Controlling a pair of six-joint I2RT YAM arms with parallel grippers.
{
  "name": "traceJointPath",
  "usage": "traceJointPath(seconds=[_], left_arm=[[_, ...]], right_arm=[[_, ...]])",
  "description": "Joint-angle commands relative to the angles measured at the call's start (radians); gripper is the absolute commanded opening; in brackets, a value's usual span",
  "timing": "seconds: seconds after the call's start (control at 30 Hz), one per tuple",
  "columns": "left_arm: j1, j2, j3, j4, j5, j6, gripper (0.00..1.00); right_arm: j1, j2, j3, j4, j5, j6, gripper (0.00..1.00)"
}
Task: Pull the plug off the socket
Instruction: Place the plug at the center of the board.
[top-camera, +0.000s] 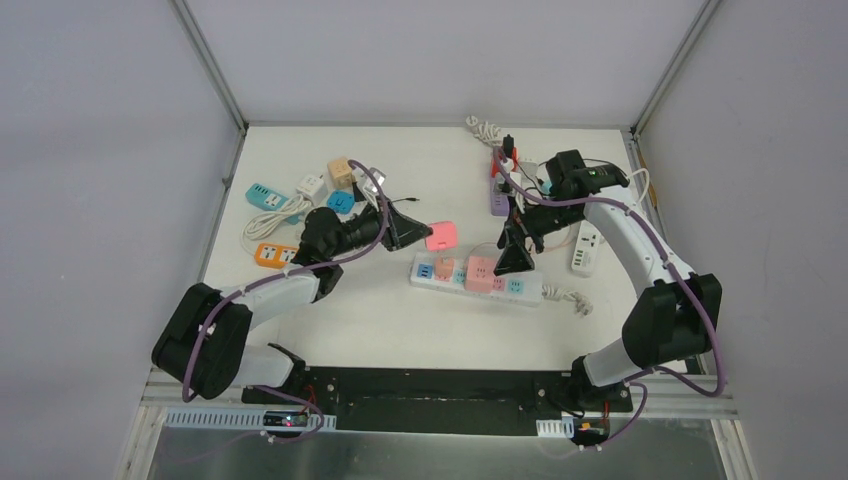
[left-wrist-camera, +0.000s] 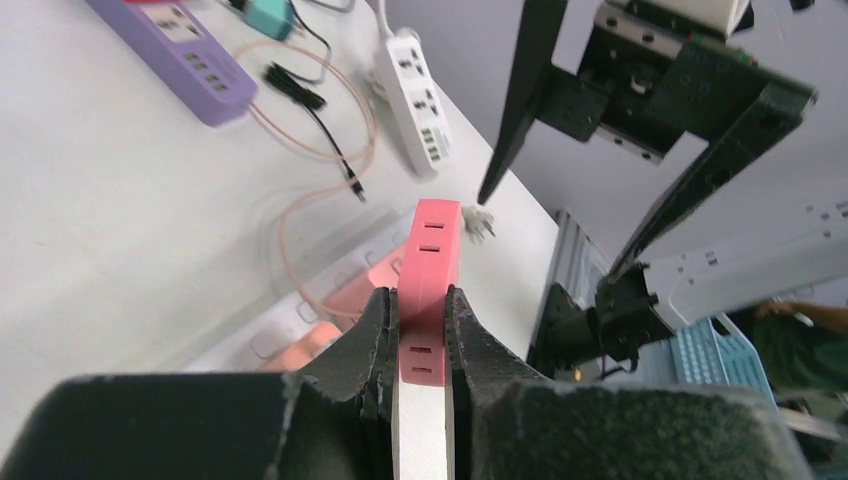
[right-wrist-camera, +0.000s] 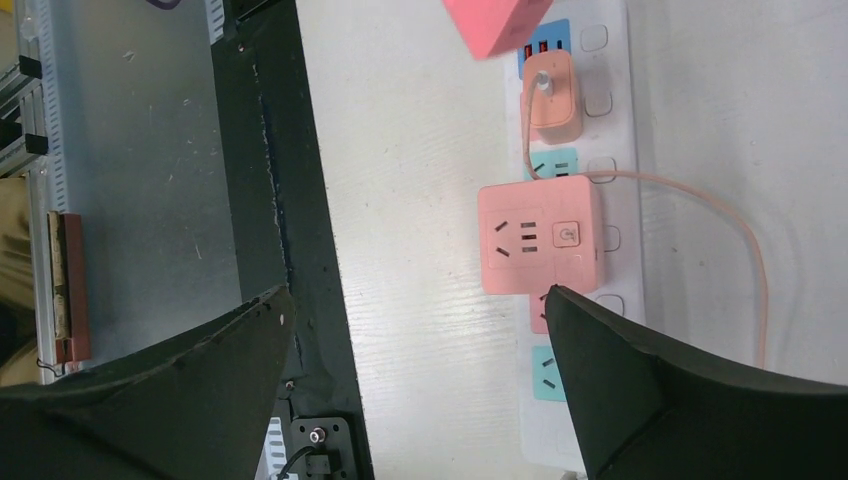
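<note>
Count from top view.

Long pwr strips: 3 sure.
- white plastic strip w/ blue sockets (top-camera: 520, 287), mid-tabletop
- purple plastic strip (top-camera: 498, 204), toward right edge
- plain white plastic strip (top-camera: 586, 250), toward right edge

Poss. a 4th, red-and-white, by far edge; too cluttered to confirm.

Pink plastic cube adapters: 2.
- lifted pink adapter (top-camera: 441, 235), off the tabletop
- seated pink adapter (top-camera: 481, 272), on the blue-socket strip

Small peach plastic plug (top-camera: 444, 268): 1, same strip.

Small socket blocks, near left edge: 5 clear.
- teal block (top-camera: 265, 195)
- orange block (top-camera: 276, 254)
- white cube (top-camera: 311, 186)
- tan cube (top-camera: 341, 172)
- blue cube (top-camera: 341, 202)

Loose white cords: at least 3.
- far-edge coil (top-camera: 483, 127)
- left-edge loop (top-camera: 262, 227)
- bundle at right end of the blue-socket strip
</note>
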Motion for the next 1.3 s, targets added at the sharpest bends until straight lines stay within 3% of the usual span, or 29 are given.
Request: traceJointPath(seconds=[0.0,0.2,0.4,0.53,0.8,1.0,1.27], left_arm=[[0.051,-0.079,-0.015,0.017,-0.156,0.021,0.0],[0.104,-0.103,-0.016,0.049,-0.349,-0.005,0.0],[0.18,-0.052,0.118,-0.096,-0.367,-0.059,0.0],[0.205,-0.011,0.159,-0.171,-0.45,-0.082,0.0],[0.211,0.027,0.241,-0.407,-0.725,-0.076,0.0],[0.211,0.027,0.239,-0.486,-0.938,-0.059,0.0],[0.211,0.093,0.253,-0.493,-1.03,-0.038,0.0]], right_arm=[[-0.016,-0.032,0.036,-0.003,0.008,-0.032,1.0],[-0.028,-0.029,0.035,0.003,0.017,-0.029,1.0],[-0.039,-0.019,0.035,0.006,0.025,-0.027,1.0],[-0.041,-0.015,0.03,0.013,0.037,-0.025,1.0],[-0.043,0.004,0.029,0.017,0.05,-0.021,1.0],[-0.043,0.022,0.03,0.02,0.059,-0.02,1.0],[-0.044,0.036,0.03,0.021,0.066,-0.017,1.0]])
